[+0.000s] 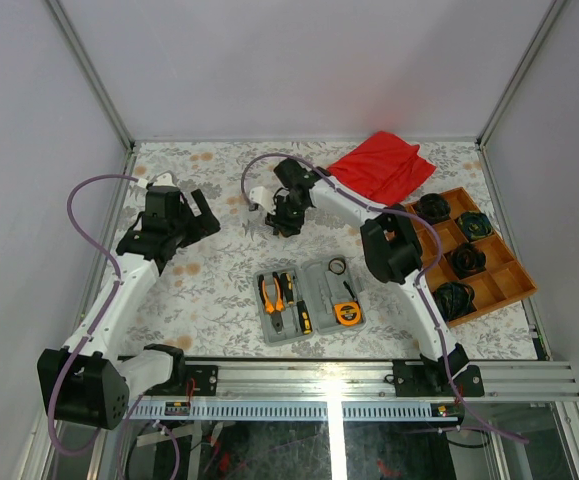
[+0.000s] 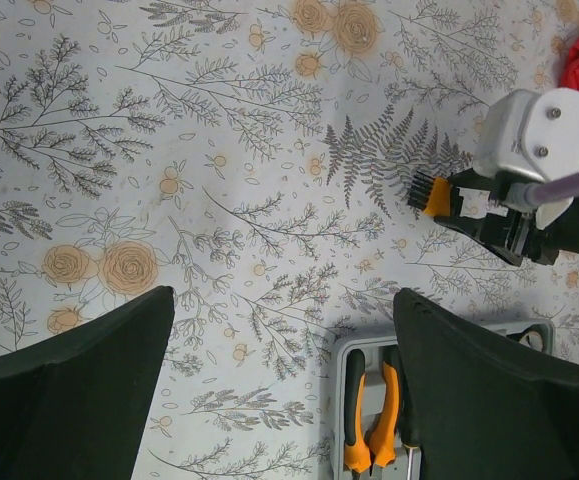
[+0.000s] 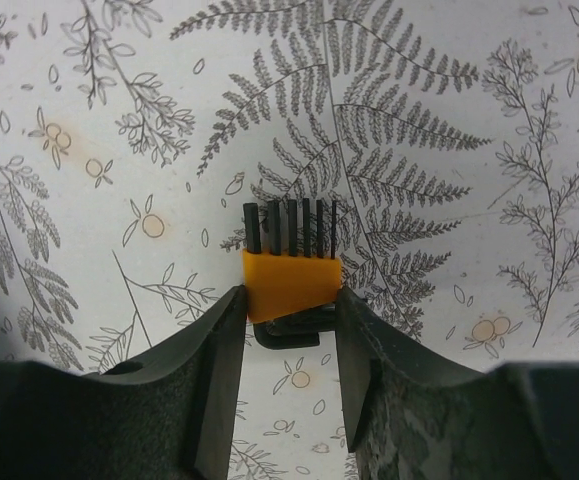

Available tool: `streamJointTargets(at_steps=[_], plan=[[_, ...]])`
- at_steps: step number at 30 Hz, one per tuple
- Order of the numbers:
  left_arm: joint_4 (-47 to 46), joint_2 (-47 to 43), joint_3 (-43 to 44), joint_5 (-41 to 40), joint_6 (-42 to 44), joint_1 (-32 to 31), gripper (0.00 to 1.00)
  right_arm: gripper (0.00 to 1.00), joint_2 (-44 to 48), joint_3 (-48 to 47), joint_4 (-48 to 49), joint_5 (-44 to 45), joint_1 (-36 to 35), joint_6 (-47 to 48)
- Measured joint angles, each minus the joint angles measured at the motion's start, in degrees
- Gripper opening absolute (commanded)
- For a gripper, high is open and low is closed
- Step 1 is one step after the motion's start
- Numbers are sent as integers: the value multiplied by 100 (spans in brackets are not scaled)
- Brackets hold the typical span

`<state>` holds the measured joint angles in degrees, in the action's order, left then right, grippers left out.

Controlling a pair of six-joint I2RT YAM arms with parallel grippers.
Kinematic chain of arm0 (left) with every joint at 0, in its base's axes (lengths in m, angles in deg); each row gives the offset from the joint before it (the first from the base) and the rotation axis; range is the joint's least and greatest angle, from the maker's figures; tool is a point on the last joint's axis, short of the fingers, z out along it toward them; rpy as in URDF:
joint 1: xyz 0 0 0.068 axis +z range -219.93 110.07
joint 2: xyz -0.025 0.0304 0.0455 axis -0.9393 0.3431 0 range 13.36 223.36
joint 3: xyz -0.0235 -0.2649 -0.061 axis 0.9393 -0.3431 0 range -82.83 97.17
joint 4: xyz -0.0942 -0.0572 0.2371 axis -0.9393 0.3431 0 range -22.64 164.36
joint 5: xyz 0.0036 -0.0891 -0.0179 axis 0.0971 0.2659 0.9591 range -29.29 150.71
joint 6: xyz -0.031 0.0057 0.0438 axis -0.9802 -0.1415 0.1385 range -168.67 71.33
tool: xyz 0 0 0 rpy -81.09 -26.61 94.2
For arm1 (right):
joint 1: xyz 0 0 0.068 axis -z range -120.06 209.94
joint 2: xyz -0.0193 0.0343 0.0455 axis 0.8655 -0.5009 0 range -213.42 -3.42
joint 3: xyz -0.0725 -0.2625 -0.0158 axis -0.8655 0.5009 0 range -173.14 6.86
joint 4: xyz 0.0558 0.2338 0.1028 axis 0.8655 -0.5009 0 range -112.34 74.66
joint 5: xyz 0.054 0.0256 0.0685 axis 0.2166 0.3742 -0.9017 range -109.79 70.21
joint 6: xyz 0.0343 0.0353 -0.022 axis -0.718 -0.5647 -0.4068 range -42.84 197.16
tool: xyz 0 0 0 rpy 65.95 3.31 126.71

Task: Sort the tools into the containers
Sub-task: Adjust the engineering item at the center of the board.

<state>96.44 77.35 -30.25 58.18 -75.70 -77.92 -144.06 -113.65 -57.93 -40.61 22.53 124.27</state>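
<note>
My right gripper (image 3: 289,300) is shut on a small orange holder of black hex keys (image 3: 291,283), one finger on each side, just over the flowered cloth. In the top view this gripper (image 1: 282,218) is behind the grey case (image 1: 321,270). The case's two trays hold orange-handled pliers (image 1: 272,293), short screwdrivers (image 1: 302,318) and a round orange tape measure (image 1: 347,314). My left gripper (image 1: 197,213) is open and empty, left of the case. In its wrist view (image 2: 284,305) the pliers (image 2: 371,420) and the held hex key holder (image 2: 436,195) show.
An orange-brown divided tray (image 1: 514,270) with black round parts (image 1: 466,260) stands at the right. A red cloth (image 1: 381,165) lies at the back right. The table's walls close in on the left, back and right.
</note>
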Motion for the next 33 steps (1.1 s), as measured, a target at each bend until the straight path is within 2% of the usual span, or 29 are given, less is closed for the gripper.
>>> streamJointTargets(at_steps=[4, 8, 15, 20, 27, 33], plan=[[-2, 0, 0, 20, -2, 17, 88, 29, 13, 22, 149, 240, -50, -717], [-2, 2, 0, 28, -2, 20, 88, 27, 22, 33, 297, 640, -120, -1567], [-13, 42, 0, 96, -9, 31, 88, 31, 129, 234, 595, 1644, -195, -3412], [-15, 55, 0, 118, -13, 35, 88, 32, 531, 931, 929, 2090, -192, -5073], [-24, 63, -17, 129, -15, 35, 88, 41, 870, 1480, 1141, 2312, -160, -7410], [-26, 66, -31, 129, -15, 39, 88, 55, 1329, 2280, 1668, 2022, -140, -8384]])
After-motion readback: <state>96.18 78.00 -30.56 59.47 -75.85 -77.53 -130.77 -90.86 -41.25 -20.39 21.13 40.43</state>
